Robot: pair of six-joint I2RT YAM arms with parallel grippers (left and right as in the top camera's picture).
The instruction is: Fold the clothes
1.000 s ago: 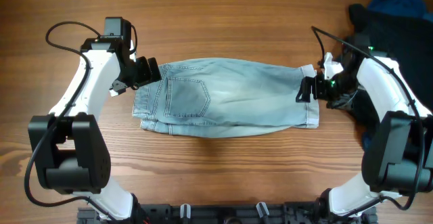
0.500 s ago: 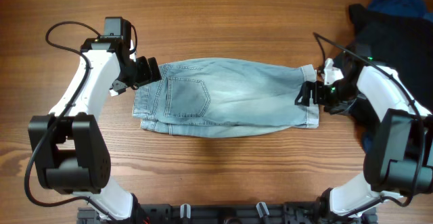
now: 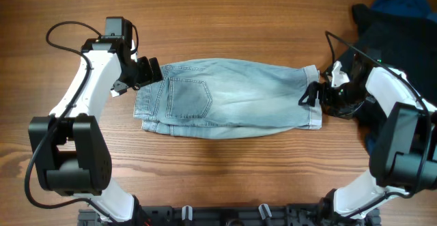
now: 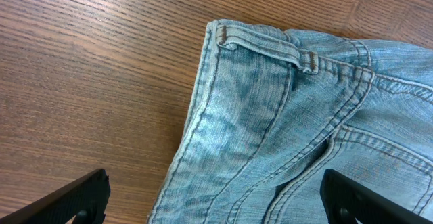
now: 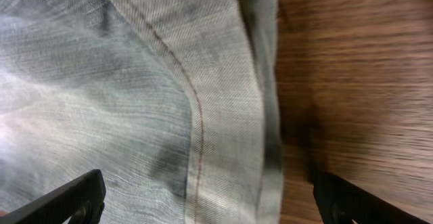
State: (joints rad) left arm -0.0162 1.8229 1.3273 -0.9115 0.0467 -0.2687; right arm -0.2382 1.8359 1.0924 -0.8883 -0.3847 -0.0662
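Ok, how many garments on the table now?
3: the denim garment mid-table, a black garment at the far right corner, a dark-blue garment against it. More may hide underneath.

Clothes (image 3: 229,103) on table (image 3: 225,21) — left gripper (image 3: 153,71) at one end, right gripper (image 3: 309,93) opposite.

The clothes (image 3: 232,96), a faded light-blue denim garment, lie flat and folded lengthwise, patch pocket (image 3: 188,97) up. The hem end (image 3: 313,106) lies near the black garment (image 3: 365,24), the waistband end (image 3: 142,100) farthest from it.

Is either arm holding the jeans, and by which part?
Nothing held: left end effector and right end effector stand open at the ends of the jeans.
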